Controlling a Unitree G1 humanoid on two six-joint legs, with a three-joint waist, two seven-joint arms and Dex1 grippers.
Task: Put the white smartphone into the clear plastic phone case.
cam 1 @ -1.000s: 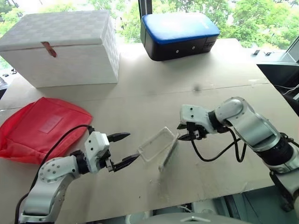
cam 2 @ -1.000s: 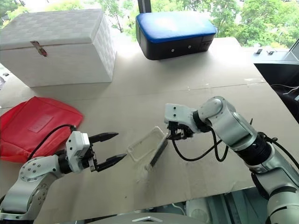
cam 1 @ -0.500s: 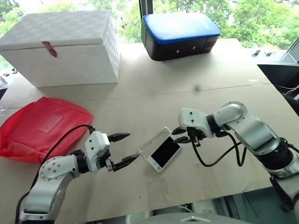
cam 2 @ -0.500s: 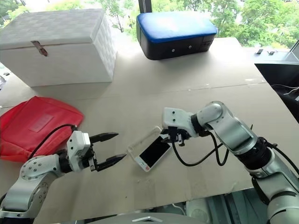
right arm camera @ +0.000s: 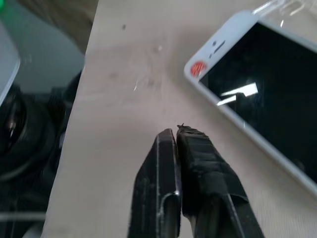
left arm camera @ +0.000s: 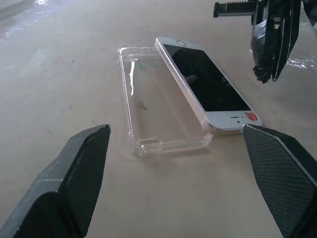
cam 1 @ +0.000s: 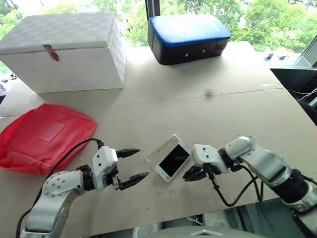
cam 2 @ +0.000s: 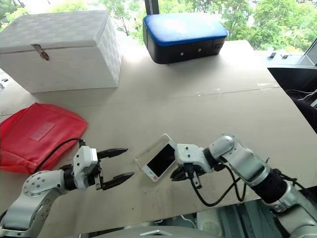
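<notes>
The white smartphone (cam 1: pixel 173 158) lies screen up on the table, tilted, with one long side resting over the rim of the clear plastic phone case (left arm camera: pixel 153 106). The case lies flat beside and partly under it, toward my left gripper. My left gripper (cam 1: pixel 143 162) is open and sits just left of the case with nothing between its fingers (left arm camera: pixel 81 168). My right gripper (cam 1: pixel 186 177) is shut and empty, with its tip (right arm camera: pixel 177 131) low over the table just off the phone's near short end.
A white box (cam 1: pixel 64 49) stands at the back left and a blue and black case (cam 1: pixel 188 37) at the back centre. A red bag (cam 1: pixel 44 136) lies to the left. The table's front edge (cam 1: pixel 198 213) runs close below both grippers.
The phone, held up on its edge by my right gripper, has dropped screen up onto the case. The right gripper has let go, sunk toward the front edge and shut. The left gripper stayed put.
</notes>
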